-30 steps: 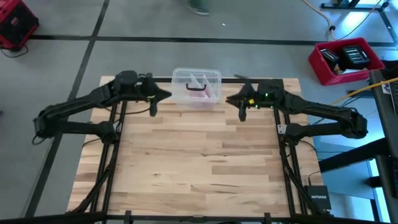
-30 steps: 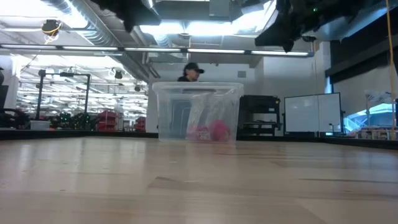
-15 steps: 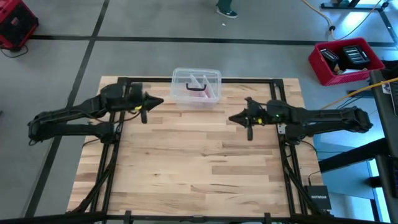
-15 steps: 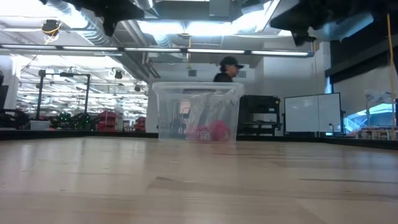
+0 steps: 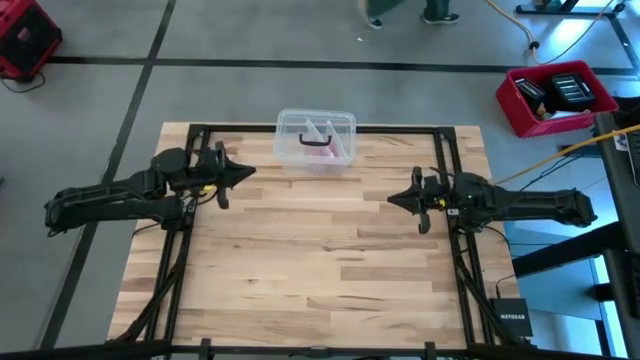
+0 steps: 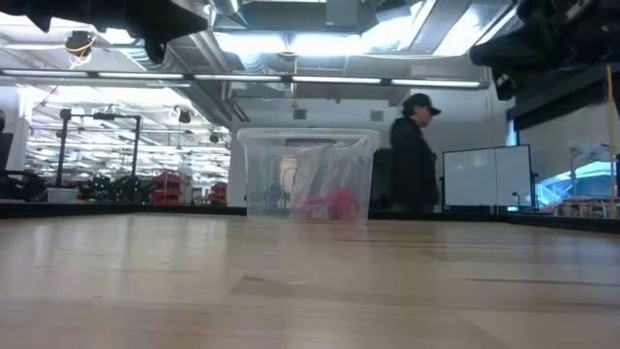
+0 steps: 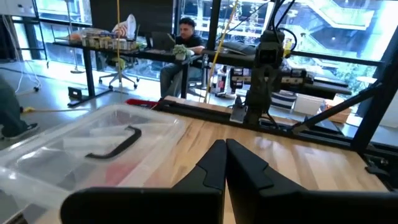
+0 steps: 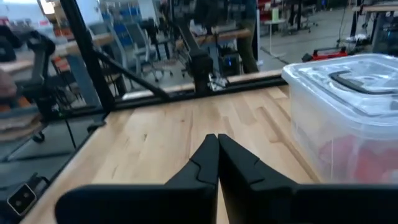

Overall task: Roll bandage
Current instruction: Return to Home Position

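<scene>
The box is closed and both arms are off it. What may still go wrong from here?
1. The box stands at the table's far edge; a stray swing of the shut left claw or right claw might knock it, and the bandage inside, off.
2. A person is behind the table, so a wide arm move may come near them.

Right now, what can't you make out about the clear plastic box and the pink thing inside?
Pink fabric bandage: in the low view, blurred by the clear plastic box and its cloudy wall; rolled or wrapped, cannot tell.
High view: the lid leaves only a faint pink tint.
Left gripper, right gripper: cut off by the low view's top edge.
</scene>
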